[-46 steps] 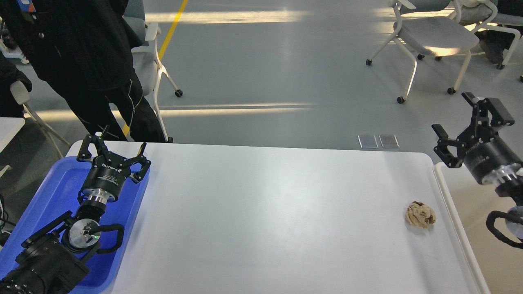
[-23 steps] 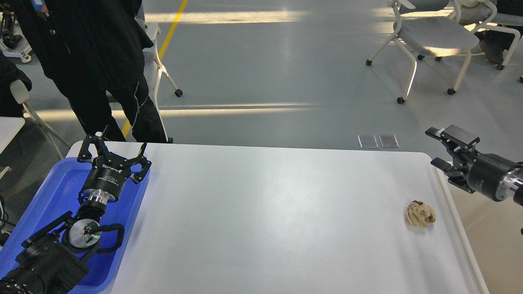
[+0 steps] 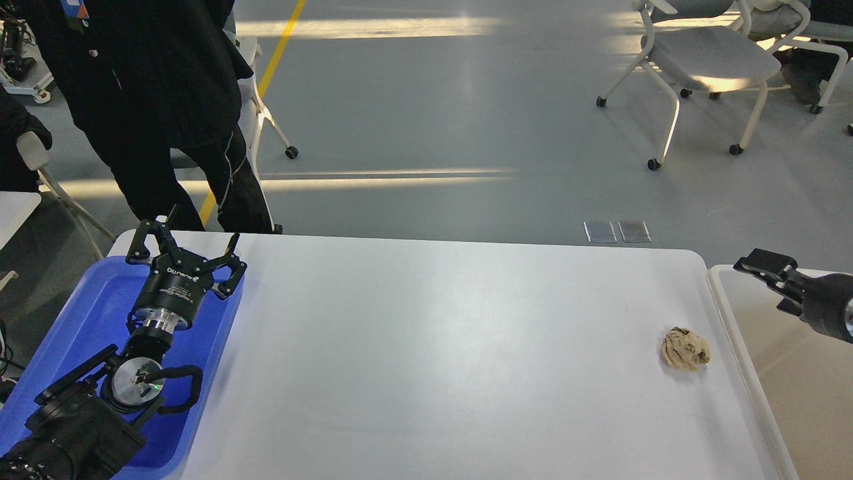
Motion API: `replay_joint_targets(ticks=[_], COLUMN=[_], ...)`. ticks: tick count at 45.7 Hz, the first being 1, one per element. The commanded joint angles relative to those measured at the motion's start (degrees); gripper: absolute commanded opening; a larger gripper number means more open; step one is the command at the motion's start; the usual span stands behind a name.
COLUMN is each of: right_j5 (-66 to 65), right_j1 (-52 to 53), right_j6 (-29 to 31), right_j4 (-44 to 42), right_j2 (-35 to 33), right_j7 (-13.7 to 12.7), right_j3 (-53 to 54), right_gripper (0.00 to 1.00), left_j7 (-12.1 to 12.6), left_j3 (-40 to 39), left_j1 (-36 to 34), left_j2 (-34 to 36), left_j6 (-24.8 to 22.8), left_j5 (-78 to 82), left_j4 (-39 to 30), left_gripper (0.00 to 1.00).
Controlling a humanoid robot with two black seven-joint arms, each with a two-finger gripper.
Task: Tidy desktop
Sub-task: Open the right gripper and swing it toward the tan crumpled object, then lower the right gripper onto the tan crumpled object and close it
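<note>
Grey glossy floor (image 3: 433,120) crossed by sunlit bands, with a yellow line (image 3: 283,43) at 11 o'clock. White-framed castor chairs (image 3: 706,63) stand at 1 o'clock; a person in black (image 3: 146,100) stands at 10 o'clock.

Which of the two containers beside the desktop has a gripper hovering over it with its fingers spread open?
The blue tray on the left; the left gripper is open above it.

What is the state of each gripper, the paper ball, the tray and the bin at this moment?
left gripper: open, empty, over the blue tray.
right gripper: over the bin, open or shut unclear.
crumpled paper ball: lying free on the desktop, near the bin.
</note>
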Motion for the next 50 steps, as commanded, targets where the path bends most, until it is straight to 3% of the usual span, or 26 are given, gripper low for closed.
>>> replay_joint_targets(ticks=[1, 10, 20, 28, 50], right_j5=[-3.2, -14.8, -20.2, -20.5, -18.2], right_j1=[-1.9, -7.1, -8.3, -8.3, -8.5], right_j6=[-6.7, -12.3, -12.5, -13.1, -14.9], right_j4=[-0.6, -4.3, -8.5, -13.0, -18.4], right_j2=[4.0, 10.2, 11.7, 17.3, 23.3], right_j7=[-2.5, -2.5, -1.9, -1.9, -1.9], right_j3=[-1.2, -1.4, -3.3, -4.8, -2.7], right_gripper=[1.0, 1.0, 1.0, 1.0, 1.0], left_j7=[0.0, 0.1, 0.0, 0.0, 0.0], left_j3=[-0.1, 0.0, -0.1, -0.1, 0.0], left_j1=[0.0, 0.0, 0.0, 0.0, 0.0], left_j2=[0.0, 0.0, 0.0, 0.0, 0.0], left_j6=[0.0, 0.0, 0.1, 0.1, 0.0], left_j5=[0.0, 0.0, 0.0, 0.0, 0.0], left_j4=[0.0, 0.0, 0.0, 0.0, 0.0], left_gripper=[1.0, 1.0, 1.0, 1.0, 1.0])
